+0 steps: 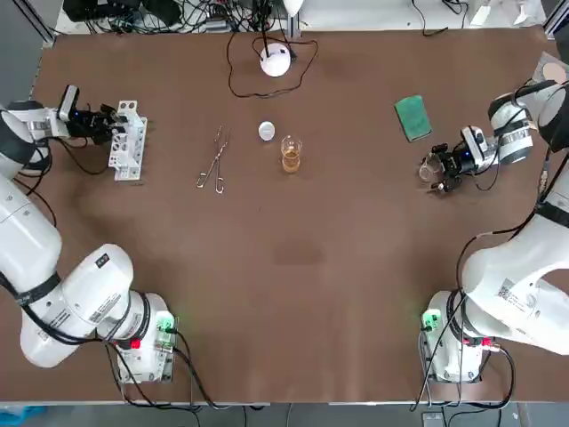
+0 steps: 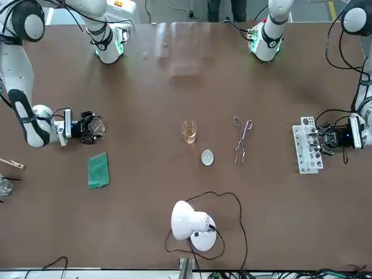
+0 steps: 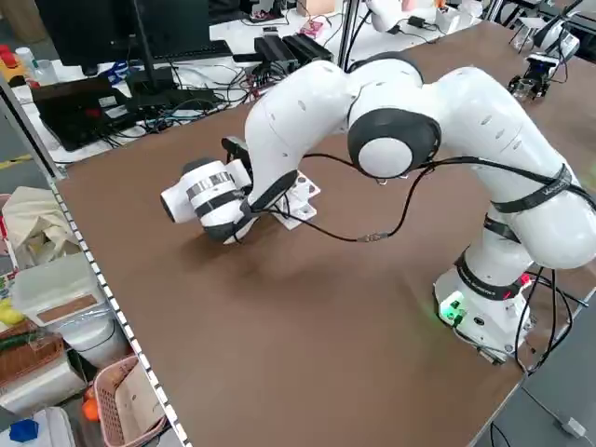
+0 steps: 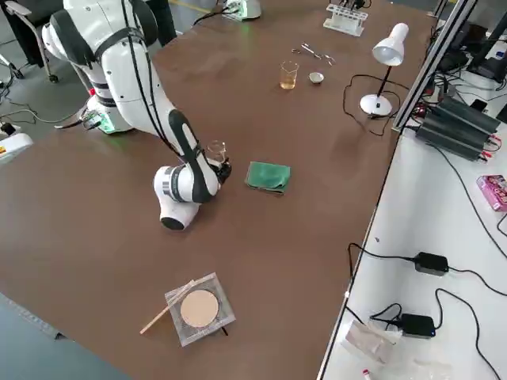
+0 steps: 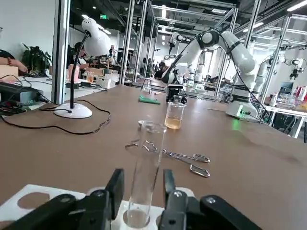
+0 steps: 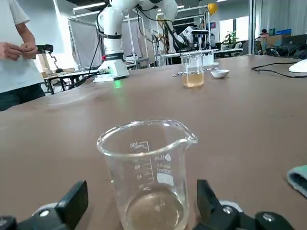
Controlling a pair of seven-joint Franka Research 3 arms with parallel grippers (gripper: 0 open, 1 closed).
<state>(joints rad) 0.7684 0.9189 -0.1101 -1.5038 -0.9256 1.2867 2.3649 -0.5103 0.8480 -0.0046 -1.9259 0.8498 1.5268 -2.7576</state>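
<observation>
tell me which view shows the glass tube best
Left wrist view: the glass tube stands upright in the white rack, between the open fingers of the left gripper. The other views show at most the rack.

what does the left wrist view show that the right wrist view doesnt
Only the left wrist view: the left gripper at a glass test tube standing in a white rack.
Only the right wrist view: the right gripper, its fingers open either side of a graduated beaker seen up close, and a person standing beyond the table.
Both share the brown table, the small beaker of amber liquid and the green cloth.
</observation>
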